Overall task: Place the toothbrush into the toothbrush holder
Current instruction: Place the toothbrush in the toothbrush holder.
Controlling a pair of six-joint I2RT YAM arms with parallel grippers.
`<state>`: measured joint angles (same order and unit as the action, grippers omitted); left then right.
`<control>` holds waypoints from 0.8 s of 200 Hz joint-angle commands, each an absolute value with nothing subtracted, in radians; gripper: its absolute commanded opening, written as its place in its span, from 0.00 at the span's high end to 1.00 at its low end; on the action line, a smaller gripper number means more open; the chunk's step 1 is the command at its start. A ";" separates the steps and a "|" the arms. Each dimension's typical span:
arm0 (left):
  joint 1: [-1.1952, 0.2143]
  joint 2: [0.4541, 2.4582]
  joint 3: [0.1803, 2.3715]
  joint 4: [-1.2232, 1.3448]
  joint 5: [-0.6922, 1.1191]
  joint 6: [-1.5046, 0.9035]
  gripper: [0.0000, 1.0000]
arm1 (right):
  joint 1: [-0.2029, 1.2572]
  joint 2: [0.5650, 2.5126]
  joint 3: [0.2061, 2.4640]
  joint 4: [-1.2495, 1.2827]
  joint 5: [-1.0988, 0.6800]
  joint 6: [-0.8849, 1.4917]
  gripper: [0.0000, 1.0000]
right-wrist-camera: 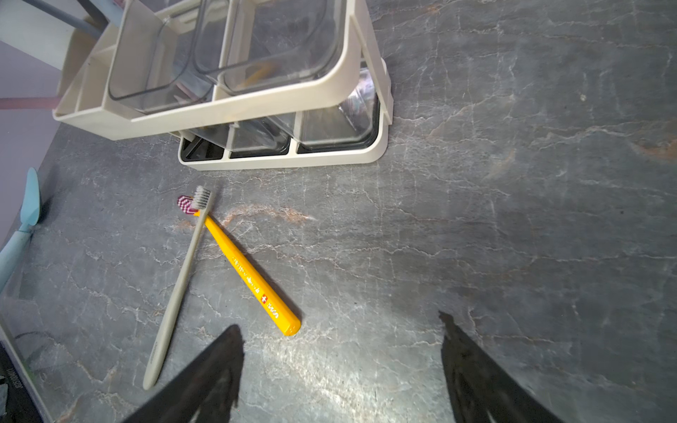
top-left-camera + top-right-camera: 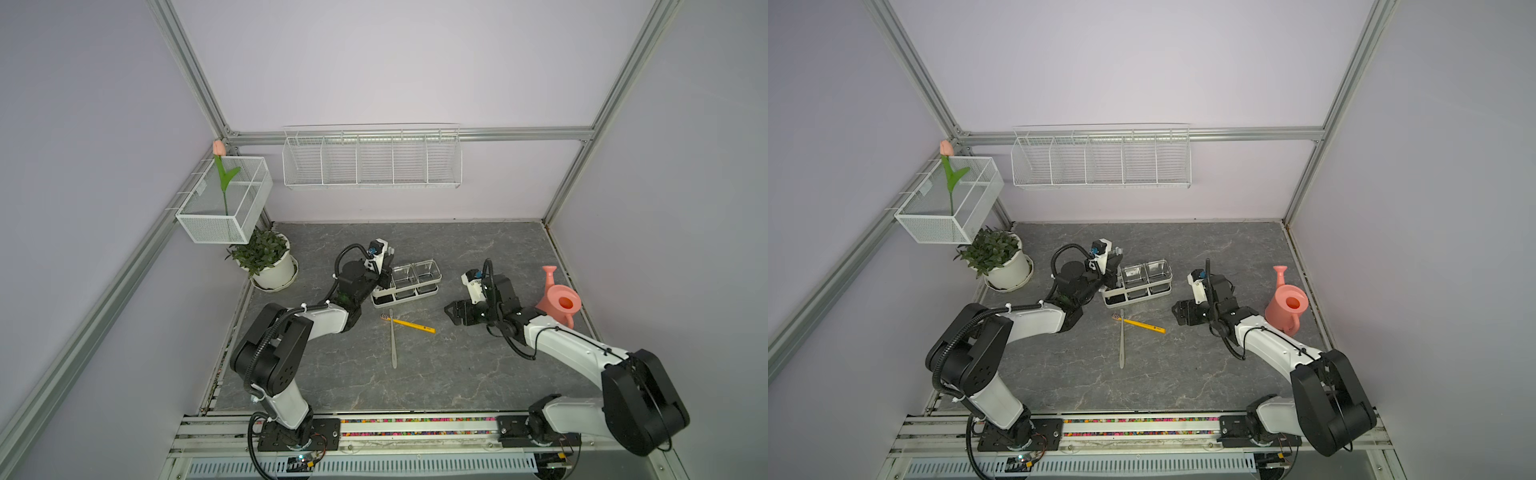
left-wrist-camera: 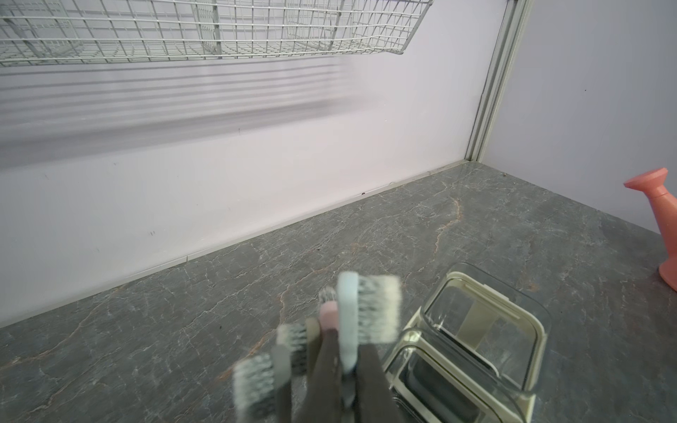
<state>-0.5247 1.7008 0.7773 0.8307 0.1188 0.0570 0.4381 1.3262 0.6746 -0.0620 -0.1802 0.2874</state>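
Note:
The cream-white toothbrush holder (image 2: pixel 415 282) (image 2: pixel 1144 282) stands mid-table, its two clear cups (image 3: pixel 476 329) empty. My left gripper (image 2: pixel 384 270) (image 3: pixel 348 351) hovers over the holder's left end, shut on a light blue toothbrush (image 3: pixel 348 315) with its white bristles up. Several other brush heads, grey and pink, stand close beside it. A yellow toothbrush (image 2: pixel 411 324) (image 1: pixel 252 278) and a grey toothbrush (image 2: pixel 392 345) (image 1: pixel 179 289) lie crossed on the table in front of the holder (image 1: pixel 256 106). My right gripper (image 2: pixel 451 313) (image 1: pixel 339 322) stands open and empty just right of them.
A pink watering can (image 2: pixel 559 301) (image 3: pixel 659 219) stands behind the right arm. A potted plant (image 2: pixel 268 259) sits at the back left under a white mesh box (image 2: pixel 226 199) holding a tulip. A long white wire basket (image 2: pixel 372 160) hangs on the back wall.

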 commanded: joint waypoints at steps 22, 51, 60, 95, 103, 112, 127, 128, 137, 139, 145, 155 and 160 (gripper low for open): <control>-0.530 1.724 0.809 0.809 0.104 0.061 0.93 | 0.432 1.344 0.704 -0.059 -0.192 0.279 0.13; -0.530 1.727 0.826 0.797 0.103 0.063 0.82 | 0.432 1.350 0.712 -0.060 -0.196 0.277 0.13; -0.529 1.729 0.832 0.793 0.103 0.062 0.79 | 0.432 1.351 0.712 -0.061 -0.198 0.276 0.13; -0.528 1.734 0.853 0.789 0.100 0.064 0.68 | 0.430 1.351 0.719 -0.063 -0.199 0.273 0.13; -0.528 1.731 0.857 0.790 0.100 0.065 0.66 | 0.428 1.350 0.720 -0.062 -0.199 0.274 0.13; -0.529 1.728 0.859 0.790 0.099 0.068 0.66 | 0.429 1.351 0.719 -0.061 -0.202 0.274 0.13; -0.529 1.719 0.866 0.784 0.095 0.074 0.65 | 0.429 1.352 0.722 -0.059 -0.206 0.274 0.13; -0.528 1.719 0.866 0.784 0.095 0.075 0.65 | 0.429 1.352 0.722 -0.059 -0.206 0.274 0.13; -0.528 1.712 0.870 0.777 0.094 0.081 0.64 | 0.428 1.354 0.724 -0.058 -0.208 0.274 0.14; -0.529 1.710 0.870 0.775 0.094 0.082 0.64 | 0.427 1.355 0.725 -0.058 -0.209 0.274 0.14; -0.528 1.703 0.873 0.772 0.092 0.085 0.63 | 0.427 1.357 0.726 -0.058 -0.210 0.275 0.13; -0.528 1.693 0.877 0.766 0.091 0.090 0.62 | 0.428 1.358 0.730 -0.057 -0.214 0.275 0.13; -0.528 1.686 0.881 0.762 0.091 0.093 0.62 | 0.428 1.358 0.731 -0.056 -0.216 0.274 0.13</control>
<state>-0.5247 1.7145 0.8402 0.7761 0.1013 0.0647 0.4332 1.3441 0.7055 -0.0616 -0.1898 0.2871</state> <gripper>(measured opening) 0.372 0.866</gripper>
